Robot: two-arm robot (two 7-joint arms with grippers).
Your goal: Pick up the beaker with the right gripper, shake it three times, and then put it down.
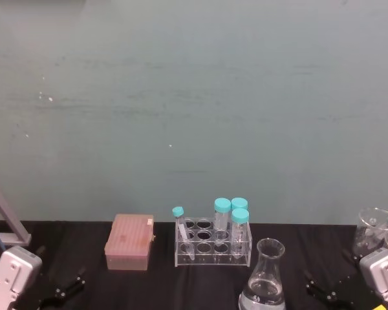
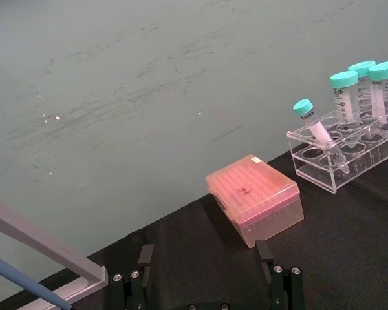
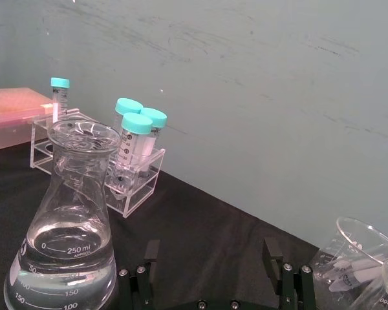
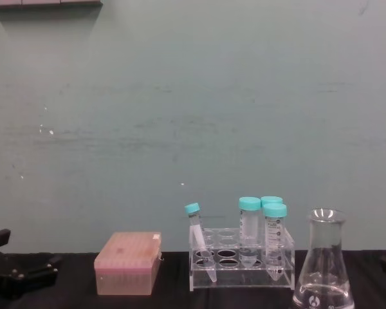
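Right tool (image 3: pixel 211 248) hovering open and empty beside the conical flask (image 3: pixel 68 223).
The conical flask is standing ungrasped near the tabletop's (image 1: pixel 200 287) front edge; pickup, shaking and set-down are all pending, while the left tool (image 2: pixel 205 252) is idling open.

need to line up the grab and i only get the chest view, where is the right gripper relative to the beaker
observer: The right gripper sits to the right of the beaker, the conical flask, apart from it.
operator: jaws open on both arms
observer: Yes, both are open. The left gripper is parked at the near left, facing the pink box.
operator: anything on the right side to avoid
observer: A wide-mouthed glass container stands farther right and farther back than the right gripper.
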